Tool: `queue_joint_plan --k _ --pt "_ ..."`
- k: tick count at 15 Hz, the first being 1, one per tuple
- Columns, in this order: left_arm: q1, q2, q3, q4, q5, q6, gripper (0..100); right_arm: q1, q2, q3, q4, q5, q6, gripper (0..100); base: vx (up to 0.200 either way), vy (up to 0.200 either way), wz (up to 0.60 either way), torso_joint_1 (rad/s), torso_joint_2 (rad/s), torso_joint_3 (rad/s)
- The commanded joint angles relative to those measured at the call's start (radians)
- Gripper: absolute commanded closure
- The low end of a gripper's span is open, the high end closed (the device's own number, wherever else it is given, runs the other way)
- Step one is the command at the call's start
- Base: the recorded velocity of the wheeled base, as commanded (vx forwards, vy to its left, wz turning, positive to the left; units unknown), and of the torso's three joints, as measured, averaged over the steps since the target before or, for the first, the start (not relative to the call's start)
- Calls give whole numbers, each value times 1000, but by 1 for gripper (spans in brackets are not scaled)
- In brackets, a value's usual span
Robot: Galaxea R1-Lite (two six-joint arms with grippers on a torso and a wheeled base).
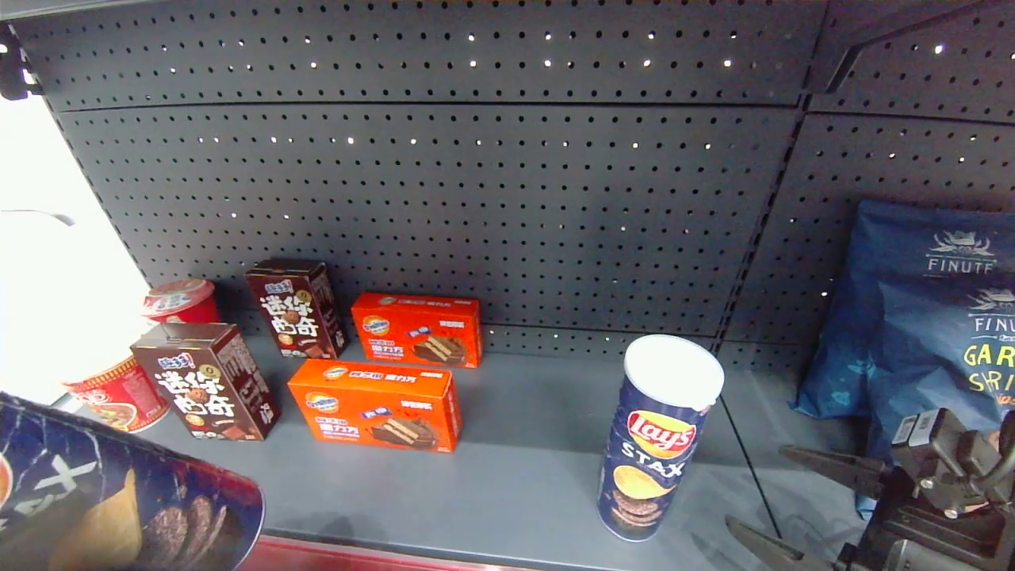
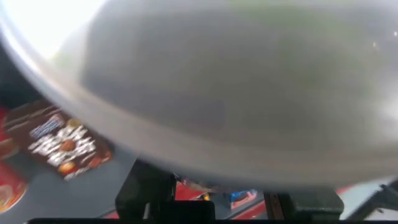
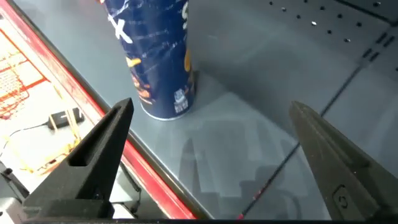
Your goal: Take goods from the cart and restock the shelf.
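Held item: dark blue cylindrical crisp can (image 1: 119, 500), at the near left, in front of the grey metal shelf (image 1: 523, 476) and clear of it. Its long axis lies tilted, nearer flat than upright. It sits close against the left wrist camera, so I judge the left gripper (image 2: 211, 196) to be closed around it.

Key relation: the open stretch of shelf lies ahead and to the right of the held can, between the front orange cardboard box (image 1: 374, 404) and the upright dark blue crisp can with a white lid (image 1: 658, 436). The left arm is the nearer one. The can needs turning upright before it is set down.

In the way: the front brown cardboard box (image 1: 208, 390) and the red cup-noodle tub (image 1: 119, 396) stand directly beyond the held can. A second brown box (image 1: 297, 308), a second orange box (image 1: 418, 329) and another red tub (image 1: 181, 300) stand in the back row.

Right gripper (image 3: 211, 162): jaws spread wide, holding nothing, low at the shelf's front edge just right of the standing can, near the blue snack bag (image 1: 912, 317).

Risk (judgement): the swing could clip the brown box.
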Motion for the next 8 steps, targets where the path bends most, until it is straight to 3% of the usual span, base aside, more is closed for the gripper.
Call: queue_joint_plan --k 1,5,8 --pt "-39 133 -63 -1 -43 -1 100 -4 -11 9 0 0 0 0 0 0 0 0 0 0" --pt "-182 340 -106 -179 -18 -26 100 -24 -15 0 -2 -40 -2 0 0 0 0 0 0 0" --pt "-235 352 -106 -201 26 -27 100 -5 -46 16 5 -146 -25 0 0 0 0 0 0 0"
